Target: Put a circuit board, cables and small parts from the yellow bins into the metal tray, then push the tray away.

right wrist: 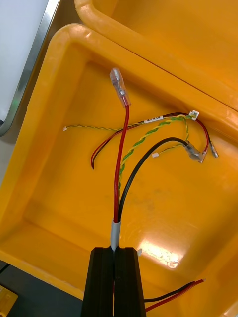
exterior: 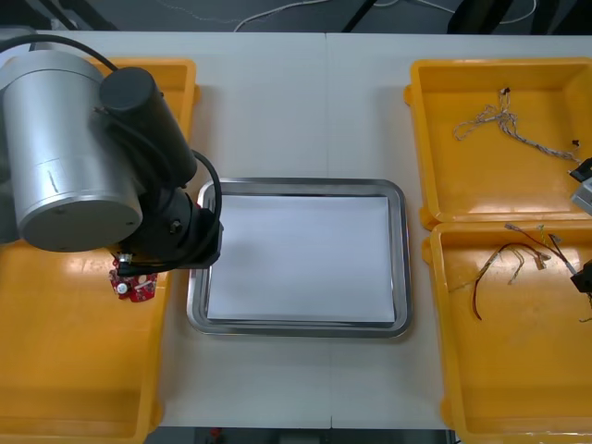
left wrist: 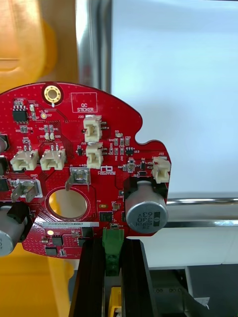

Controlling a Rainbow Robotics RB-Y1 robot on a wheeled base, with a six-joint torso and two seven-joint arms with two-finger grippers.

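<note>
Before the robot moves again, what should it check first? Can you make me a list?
1. Left gripper shut on the circuit board: ok.
2. Right gripper shut on the red and black cable: ok.
3. Metal tray has bare white space inside: ok.
4. Circuit board above the tray: not ok, it hangs over the tray's left rim, only partly over the tray.
5. Held cable free of the twisted yellow and green cable in the near right bin: cannot tell, they cross.
</note>
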